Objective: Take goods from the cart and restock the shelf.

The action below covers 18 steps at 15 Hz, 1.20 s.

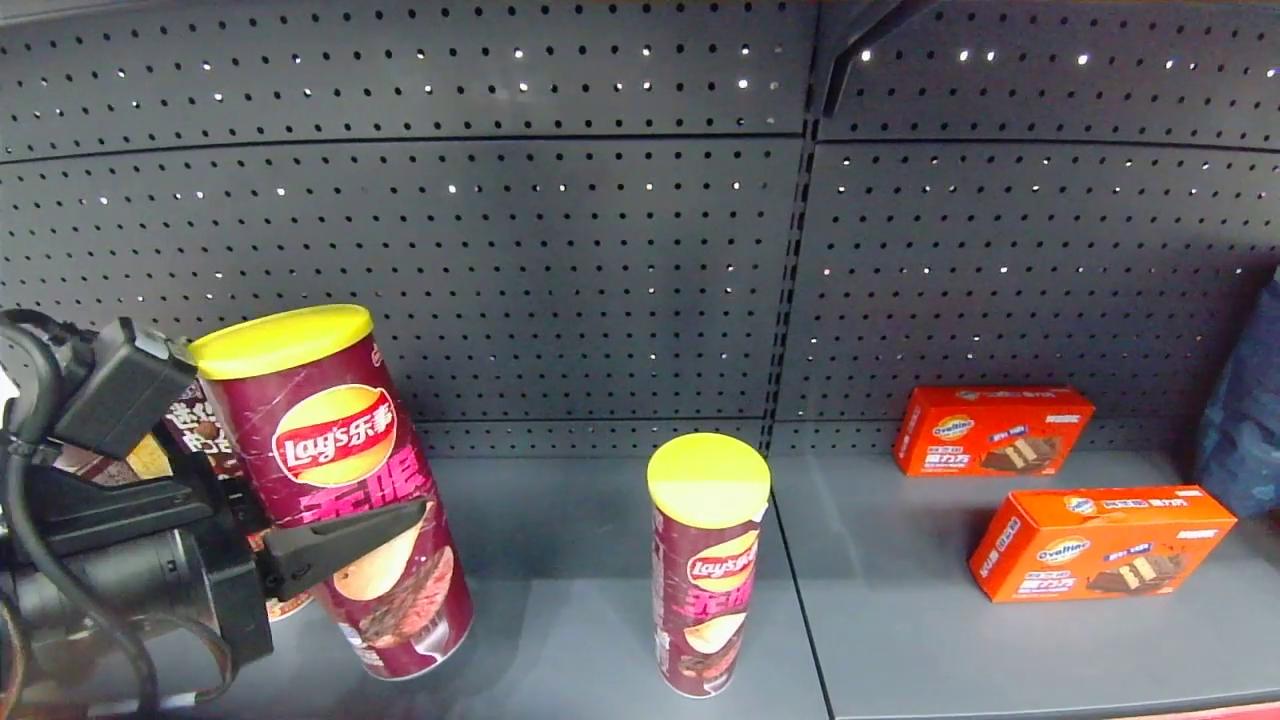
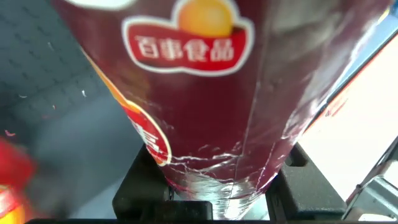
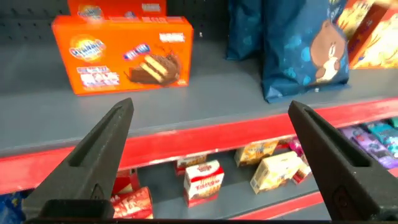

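Note:
My left gripper (image 1: 350, 530) is shut on a maroon chips can (image 1: 330, 490) with a yellow lid, held tilted just above the left end of the grey shelf (image 1: 900, 630). In the left wrist view the can (image 2: 211, 93) sits clamped in the gripper (image 2: 217, 193), between its black fingers (image 2: 143, 186). A second can of the same kind (image 1: 705, 565) stands upright at the shelf's middle, to the right of the held one. My right gripper (image 3: 211, 106) is open and holds nothing, facing the shelf's right end.
Two orange boxes (image 1: 990, 430) (image 1: 1100, 540) lie on the right half of the shelf, with a blue bag (image 1: 1245, 420) beyond them. A brown package (image 1: 200, 430) is partly hidden behind the held can. Below the red shelf edge (image 3: 217, 140), small boxes (image 3: 202, 180) sit on a lower shelf.

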{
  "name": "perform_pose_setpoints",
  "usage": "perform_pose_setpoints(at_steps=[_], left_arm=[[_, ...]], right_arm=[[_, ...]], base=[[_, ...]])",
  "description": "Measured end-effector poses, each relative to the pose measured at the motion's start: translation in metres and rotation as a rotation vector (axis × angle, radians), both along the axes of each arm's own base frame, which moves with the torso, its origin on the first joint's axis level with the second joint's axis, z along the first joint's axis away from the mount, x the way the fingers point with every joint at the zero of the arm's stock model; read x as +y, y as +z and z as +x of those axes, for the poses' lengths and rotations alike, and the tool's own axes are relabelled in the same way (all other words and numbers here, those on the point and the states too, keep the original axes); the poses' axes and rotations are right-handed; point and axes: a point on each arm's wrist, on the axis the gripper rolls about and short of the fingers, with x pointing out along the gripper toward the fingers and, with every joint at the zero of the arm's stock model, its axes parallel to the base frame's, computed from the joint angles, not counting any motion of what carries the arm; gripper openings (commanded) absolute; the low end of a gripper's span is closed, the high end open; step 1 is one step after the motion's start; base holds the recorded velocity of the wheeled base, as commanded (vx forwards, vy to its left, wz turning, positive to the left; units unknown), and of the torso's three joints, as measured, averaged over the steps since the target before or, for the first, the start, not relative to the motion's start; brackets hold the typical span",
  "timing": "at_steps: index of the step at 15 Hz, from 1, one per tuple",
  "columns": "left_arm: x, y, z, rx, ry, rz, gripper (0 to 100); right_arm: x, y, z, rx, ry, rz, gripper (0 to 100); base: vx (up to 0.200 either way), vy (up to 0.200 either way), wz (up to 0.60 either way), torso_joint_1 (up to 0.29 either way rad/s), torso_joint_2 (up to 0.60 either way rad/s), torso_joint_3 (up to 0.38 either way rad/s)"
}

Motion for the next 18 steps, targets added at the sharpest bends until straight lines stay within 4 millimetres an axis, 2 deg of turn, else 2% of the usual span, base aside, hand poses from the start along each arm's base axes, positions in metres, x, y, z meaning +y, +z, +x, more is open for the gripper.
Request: perform_pose_setpoints(at_steps=[7, 9, 14, 18], left_arm=[[0.001, -0.006, 0.000, 0.018, 0.032, 0.011, 0], [0.000, -0.006, 0.008, 0.026, 0.034, 0.017, 0], [-0.013, 0.004, 0.046, -0.007, 0.012, 0.047, 0], [-0.026, -0.004, 0.095, -0.128, 0.010, 0.097, 0]], right_arm=[[0.000, 0.000, 0.000, -0.001, -0.002, 0.000, 100], [0.000, 0.000, 0.000, -0.001, -0.004, 0.000, 100], [0.000, 0.000, 0.000, 0.000, -0.005, -0.004, 100], [0.000, 0.000, 0.000, 0.001, -0.005, -0.008, 100]], base=[[0.000, 0.000, 0.00, 0.000, 0.00, 0.000], [0.000, 0.000, 0.00, 0.000, 0.00, 0.000], [0.000, 0.000, 0.00, 0.000, 0.00, 0.000], [0.000, 0.000, 0.00, 0.000, 0.00, 0.000]])
